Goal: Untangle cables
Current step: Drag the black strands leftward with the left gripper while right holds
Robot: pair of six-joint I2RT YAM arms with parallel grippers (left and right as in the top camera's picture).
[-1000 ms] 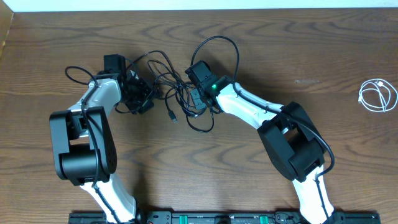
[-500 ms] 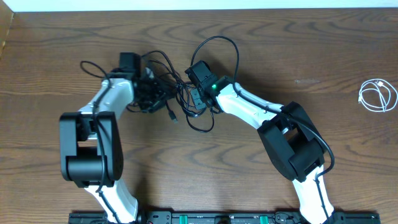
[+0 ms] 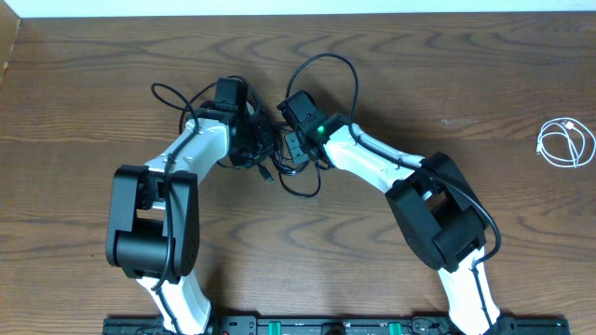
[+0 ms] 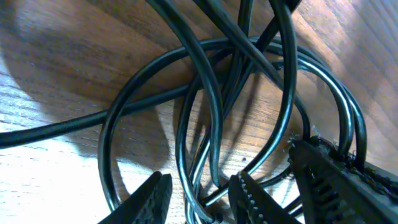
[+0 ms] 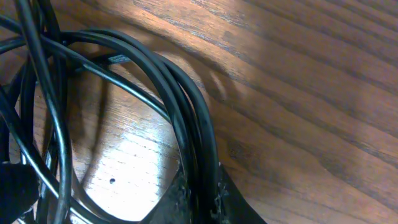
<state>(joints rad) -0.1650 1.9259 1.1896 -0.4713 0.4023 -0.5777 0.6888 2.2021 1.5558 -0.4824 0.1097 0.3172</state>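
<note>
The black cables (image 3: 328, 60) lie in a tangle at the table's middle back, between my two grippers. My left gripper (image 3: 253, 141) is at the tangle's left side. In the left wrist view its jaws (image 4: 202, 194) are open, with a few black strands (image 4: 210, 106) passing between the fingers. My right gripper (image 3: 294, 145) is at the tangle's right side. In the right wrist view it (image 5: 199, 190) is shut on a bundle of black cable strands (image 5: 184, 118). A white cable (image 3: 565, 142) lies coiled and apart at the far right.
The wooden table (image 3: 438, 84) runs under everything. A loose black loop (image 3: 300, 186) lies in front of the right gripper. A small plug end (image 3: 265, 174) sticks out below the tangle. Both arm bases stand at the front edge.
My left arm has swung right, moving over the black tangle toward the right gripper. The left cable loop moved right with it. The right arm has not moved.
</note>
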